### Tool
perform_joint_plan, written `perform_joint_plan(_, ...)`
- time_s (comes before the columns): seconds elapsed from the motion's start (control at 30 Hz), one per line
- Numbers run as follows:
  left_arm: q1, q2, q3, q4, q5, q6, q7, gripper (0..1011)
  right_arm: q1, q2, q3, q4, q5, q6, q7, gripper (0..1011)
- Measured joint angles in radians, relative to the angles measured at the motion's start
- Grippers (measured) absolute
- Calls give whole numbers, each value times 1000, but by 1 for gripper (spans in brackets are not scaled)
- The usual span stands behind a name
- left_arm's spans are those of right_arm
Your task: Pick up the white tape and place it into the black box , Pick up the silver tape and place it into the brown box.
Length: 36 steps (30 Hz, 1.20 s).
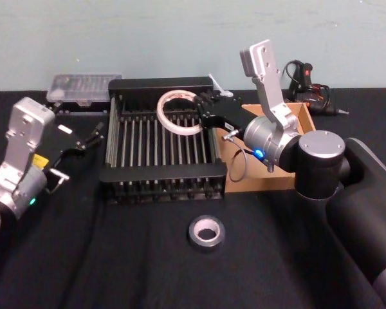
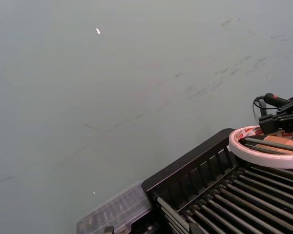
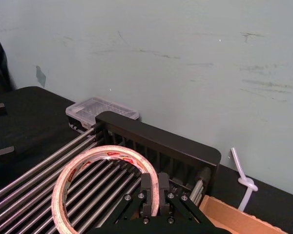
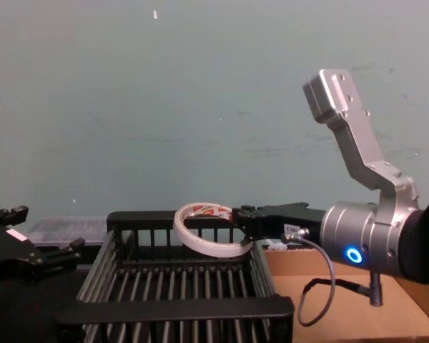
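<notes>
The right end effector (image 1: 202, 111) was clamped narrow on the rim of the white tape (image 1: 178, 113), its fingers (image 3: 154, 187) pinching the roll's near edge. The roll hung out from the fingertips toward the robot's left, tilted but nearly flat, clear above the slatted floor at the far right corner of the black box (image 1: 161, 172). So the tape already lay over its target; in my judgement the coming move turned on lowering and letting go, not on travelling sideways.

Just right of the black box sat the brown box (image 1: 300, 116), largely covered by the right arm. The silver tape (image 1: 206, 232) lay flat on the worktop (image 1: 83, 257) near its front edge, in front of the black box's near rim and well apart from both arms; the right arm looked slightly nearer to it.

The left end effector (image 1: 83, 136) waited off the black box's left side, fingers spread wide and holding nothing.
</notes>
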Motion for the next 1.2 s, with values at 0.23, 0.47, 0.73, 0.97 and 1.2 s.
perform_joint_plan(0.23, 0, 0, 0, 0, 0, 0, 0, 1001, -3, 1, 1, -4, 0, 0, -1, 98)
perform_joint_plan(0.47, 0, 0, 0, 0, 0, 0, 0, 1001, -4, 2, 1, -7, 1, -1, -2, 268)
perform_joint_plan(0.73, 0, 0, 0, 0, 0, 0, 0, 1001, -5, 3, 1, -8, 1, -1, -2, 541)
perform_joint_plan(0.97, 0, 0, 0, 0, 0, 0, 0, 1001, -6, 3, 1, -9, 2, 0, -2, 739)
perform_joint_plan(1.2, 0, 0, 0, 0, 0, 0, 0, 1001, -7, 4, 1, -11, 2, 0, -3, 940)
